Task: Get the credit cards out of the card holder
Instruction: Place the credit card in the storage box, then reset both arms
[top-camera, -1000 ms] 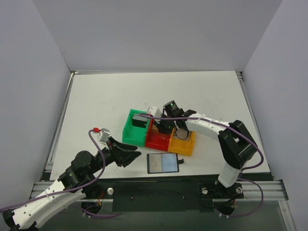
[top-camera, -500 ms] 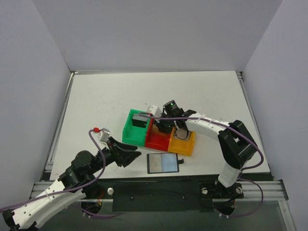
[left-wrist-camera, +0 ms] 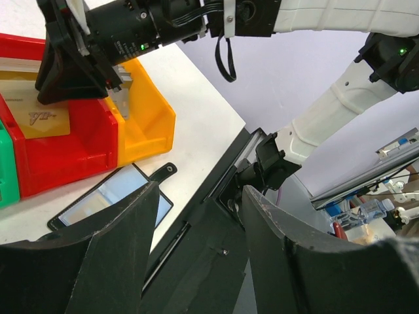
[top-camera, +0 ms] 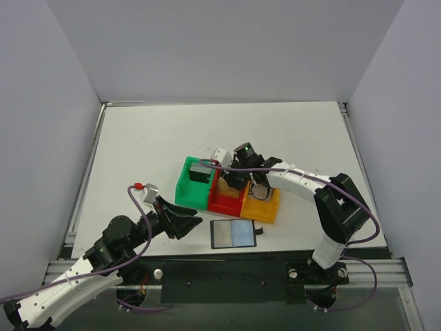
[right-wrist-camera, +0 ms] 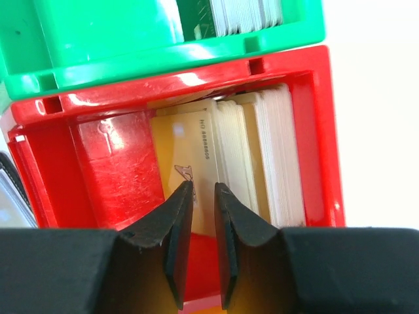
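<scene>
The card holder is a green, red and orange row of boxes at mid-table. Its red box holds a tan credit card leaning against a stack of pale cards. My right gripper hangs over that box, jaws a narrow gap apart above the tan card's face, gripping nothing. The green box holds more cards. An open black wallet lies flat in front of the holder. My left gripper is open and empty, left of that wallet.
The table's front edge and black rail run just in front of the flat wallet. A small black tab lies next to the flat wallet. Grey walls enclose the table on three sides.
My right gripper's jaws have parted slightly over the red box, and a tan card now shows leaning there. The left arm has not moved.
</scene>
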Motion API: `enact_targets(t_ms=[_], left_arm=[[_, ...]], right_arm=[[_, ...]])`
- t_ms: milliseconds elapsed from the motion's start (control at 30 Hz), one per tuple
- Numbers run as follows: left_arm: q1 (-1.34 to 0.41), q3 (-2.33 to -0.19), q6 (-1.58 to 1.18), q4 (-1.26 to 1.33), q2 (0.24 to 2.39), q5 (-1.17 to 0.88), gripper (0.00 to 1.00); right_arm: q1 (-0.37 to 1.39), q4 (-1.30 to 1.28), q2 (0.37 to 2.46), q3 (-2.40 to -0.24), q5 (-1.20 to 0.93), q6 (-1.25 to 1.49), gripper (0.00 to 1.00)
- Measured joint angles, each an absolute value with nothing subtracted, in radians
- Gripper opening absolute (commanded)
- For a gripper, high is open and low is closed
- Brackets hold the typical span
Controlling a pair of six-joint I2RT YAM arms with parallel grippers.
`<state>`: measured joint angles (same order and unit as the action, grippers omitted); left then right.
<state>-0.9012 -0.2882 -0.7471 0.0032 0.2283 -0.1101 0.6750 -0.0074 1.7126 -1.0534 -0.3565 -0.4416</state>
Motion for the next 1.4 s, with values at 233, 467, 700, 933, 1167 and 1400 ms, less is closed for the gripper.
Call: enact_targets(t_ms=[233,467,700,933,1167,1400], left_arm=[[-0.902,-0.288,-0.747,0.003,0.236,-0.11,0.65],[-0.901,-0.29,-0.748,-0.013,0.259,-0.086,0.68],[-0.901,-0.3,-0.76,-0.081,0.276,0.007,0.7],[-0.901,-0.391,-0.8,-0.253,0.306,0.195,0.88],[-0.9,-0.559,-0.919,-0.501,0.446,0.428,0.97],[-0.896,-0.646,-1.002,-0.652,0.609,0.531,0.97]], right_arm=[[0.675,0.004,1.572,-1.062,-0.297,-0.406,0.19],[0.685,0.036,1.313,-1.042,-0.209,-0.319,0.3],[0.705,0.04,0.962,-0.828,-0.162,-0.224,0.36],[0.747,-0.057,0.815,-0.761,-0.097,-0.101,0.63],[0.749,-0.162,0.759,-0.707,0.12,0.167,0.7],[0.75,-0.235,0.648,-0.626,0.183,0.305,0.89]])
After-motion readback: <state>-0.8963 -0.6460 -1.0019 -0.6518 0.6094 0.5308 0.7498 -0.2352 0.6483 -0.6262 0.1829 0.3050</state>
